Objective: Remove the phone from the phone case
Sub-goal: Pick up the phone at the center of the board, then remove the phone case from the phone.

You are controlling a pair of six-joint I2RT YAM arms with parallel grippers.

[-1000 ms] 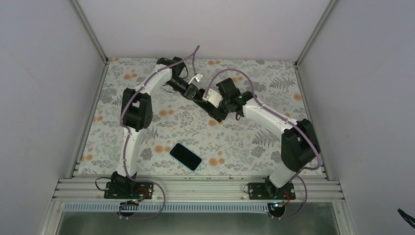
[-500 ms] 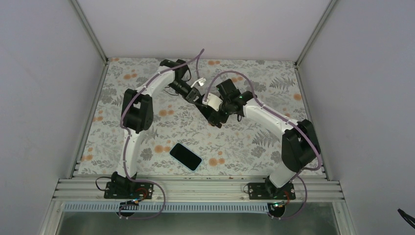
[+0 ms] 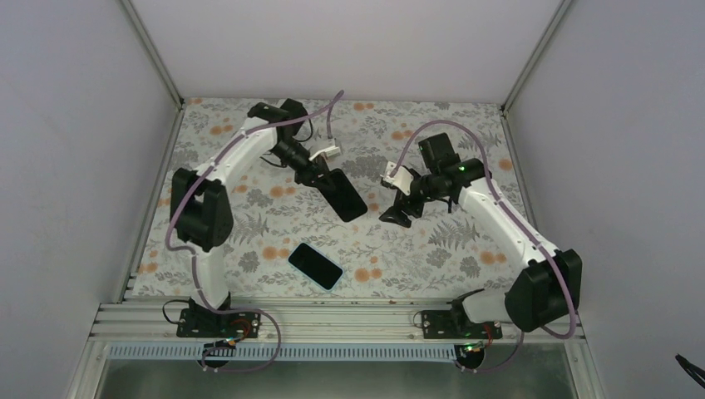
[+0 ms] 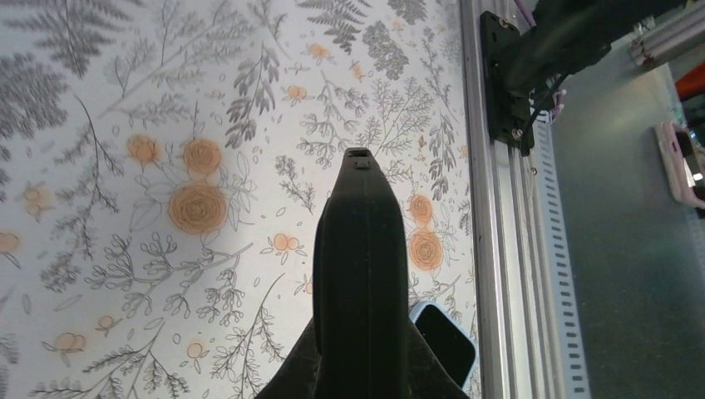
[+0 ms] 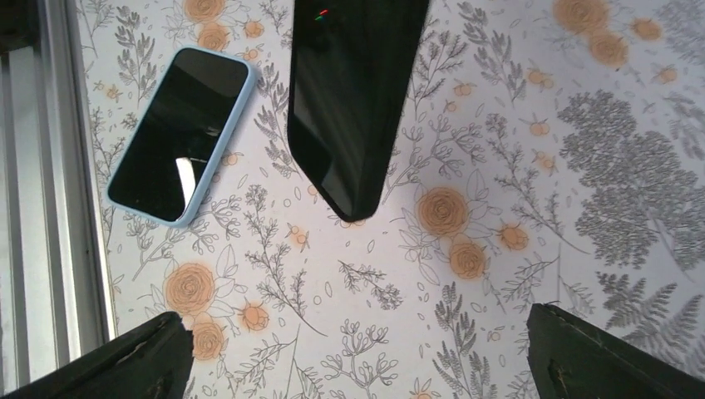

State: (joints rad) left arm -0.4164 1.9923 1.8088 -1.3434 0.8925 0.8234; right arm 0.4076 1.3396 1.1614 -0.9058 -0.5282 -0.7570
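Item one: black glossy flat slab (image 3: 347,199), phone-shaped, whether phone or case cannot be told; clamped at its upper end in the closed left gripper (image 3: 324,176) and held tilted above the floral-patterned tabletop (image 3: 416,258). Item two: light-blue-rimmed phone (image 3: 315,266) with dark screen, lying face-up near the front rail, apart from the slab. Right gripper (image 3: 396,213): jaws spread wide, empty, beside the slab's lower end, not touching.
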